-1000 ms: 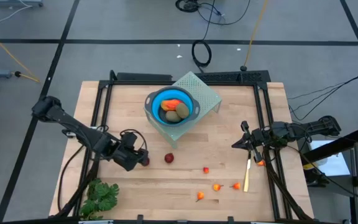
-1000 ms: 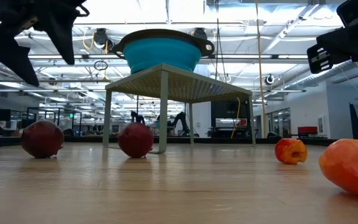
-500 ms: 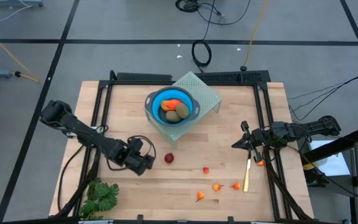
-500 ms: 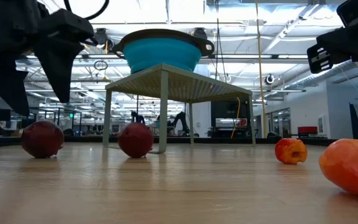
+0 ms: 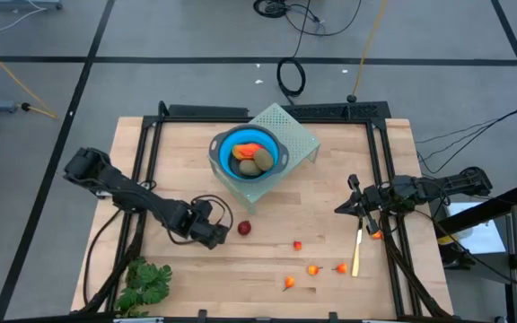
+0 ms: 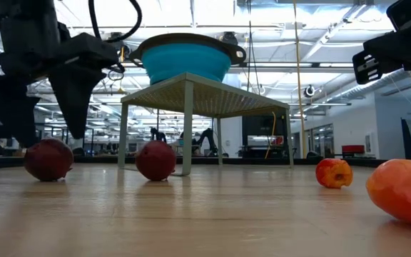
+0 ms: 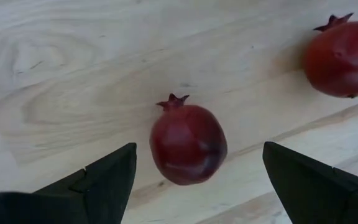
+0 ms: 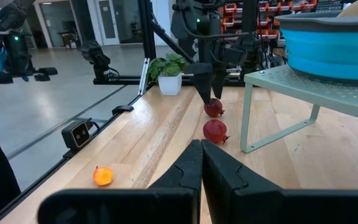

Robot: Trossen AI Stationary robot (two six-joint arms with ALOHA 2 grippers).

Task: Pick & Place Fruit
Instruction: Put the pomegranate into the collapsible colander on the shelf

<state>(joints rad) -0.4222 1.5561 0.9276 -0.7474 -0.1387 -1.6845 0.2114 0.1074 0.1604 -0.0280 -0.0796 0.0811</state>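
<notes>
Part of the fruit is already placed: inside the blue collapsible bowl (image 5: 246,154), which sits on a pale green perforated metal stand (image 5: 287,135), two olive-brown ovals (image 5: 256,162) and one longer red-orange piece (image 5: 247,149) are seen. The rest is still left on the wooden counter (image 5: 330,188).

In front of the bowl, toward the near edge of the counter, two dark-red round pomegranate-like balls are found. One ball (image 7: 188,144) is framed between the wide-spread fingers of the left claw (image 5: 215,231), which hangs over it without touching it, so it is not yet gripped. The other dark-red ball (image 5: 244,228) lies just beside it, on the side nearer the bowl's front.

Further from the bowl, toward the near right part of the counter, several tiny orange-red pieces (image 5: 313,268) are scattered and not yet collected (four are counted from above, and one more lies beside the right arm).

The right claw (image 5: 353,204) is held shut and empty, well to the right of the bowl, above a thin yellow stick (image 5: 356,251).
</notes>
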